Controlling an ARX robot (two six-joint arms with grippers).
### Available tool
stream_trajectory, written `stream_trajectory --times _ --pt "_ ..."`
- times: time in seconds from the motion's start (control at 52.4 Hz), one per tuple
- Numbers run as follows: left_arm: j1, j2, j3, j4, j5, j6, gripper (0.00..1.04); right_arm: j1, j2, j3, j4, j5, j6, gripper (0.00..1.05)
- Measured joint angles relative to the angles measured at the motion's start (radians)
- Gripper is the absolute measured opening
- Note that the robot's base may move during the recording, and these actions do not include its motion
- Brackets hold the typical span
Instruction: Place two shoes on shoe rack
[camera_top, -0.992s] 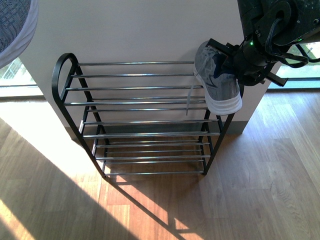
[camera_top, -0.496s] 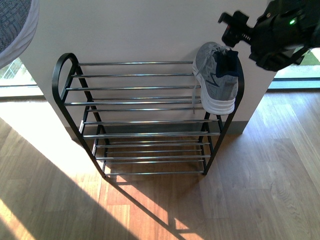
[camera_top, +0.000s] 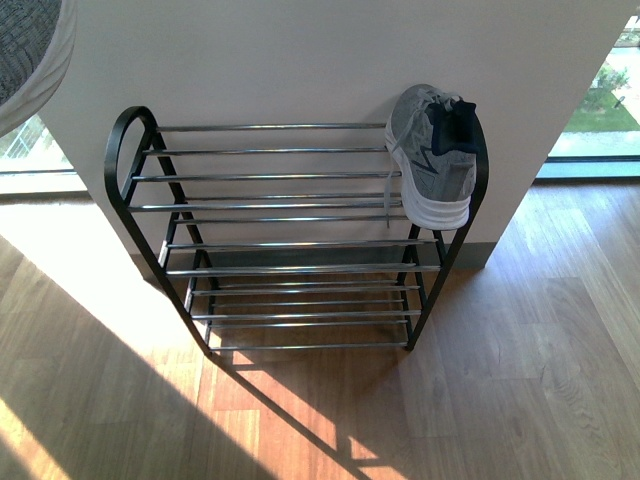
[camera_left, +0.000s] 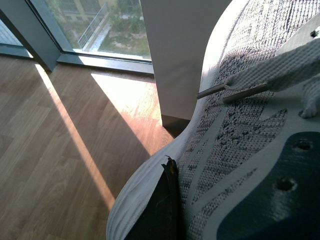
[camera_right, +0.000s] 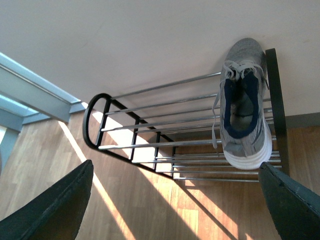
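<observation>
A grey sneaker (camera_top: 432, 160) sat atop the shoe rack (camera_top: 270, 150) (right end); my right tool (camera_right: 175, 167) gaped empty, my left tool (camera_left: 167, 205) gripped the other sneaker (camera_left: 240, 135).

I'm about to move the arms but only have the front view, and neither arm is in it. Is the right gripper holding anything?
Observer: No. The right gripper is open, with nothing between its fingers, and hangs above the grey sneaker on the shoe rack.
Operator: And the left?
Observer: Its wrist view is filled by a second grey sneaker pressed against one dark fingertip; it looks gripped.
</observation>
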Motion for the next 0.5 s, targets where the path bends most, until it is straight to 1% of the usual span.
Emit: stream_trajectory --times 0.153,0.21,0.363,0.382,0.42,0.458,0.477,0.496 --pt "0.000 0.000 0.000 0.000 0.001 0.000 0.02 -0.093 -0.299 -0.150 -0.108 -0.128 -0.084 0.96" --pt "0.000 0.000 0.000 0.000 0.001 0.000 0.02 -0.123 -0.371 -0.183 -0.109 -0.171 -0.111 0.96" --pt "0.000 0.000 0.000 0.000 0.000 0.000 0.02 -0.145 -0.435 -0.208 -0.102 -0.187 -0.155 0.96" --pt "0.000 0.000 0.000 0.000 0.001 0.000 0.02 -0.141 -0.434 -0.215 -0.086 -0.170 -0.165 0.95" --pt "0.000 0.000 0.000 0.000 0.002 0.000 0.02 -0.112 -0.436 -0.259 0.032 0.002 -0.216 0.89" --pt "0.000 0.000 0.000 0.000 0.002 0.000 0.02 -0.096 -0.444 -0.310 0.148 0.140 -0.280 0.82" --pt "0.000 0.000 0.000 0.000 0.002 0.000 0.02 -0.091 -0.451 -0.334 0.197 0.201 -0.306 0.78" --pt "0.000 0.000 0.000 0.000 0.001 0.000 0.02 -0.090 -0.455 -0.346 0.217 0.227 -0.317 0.76"
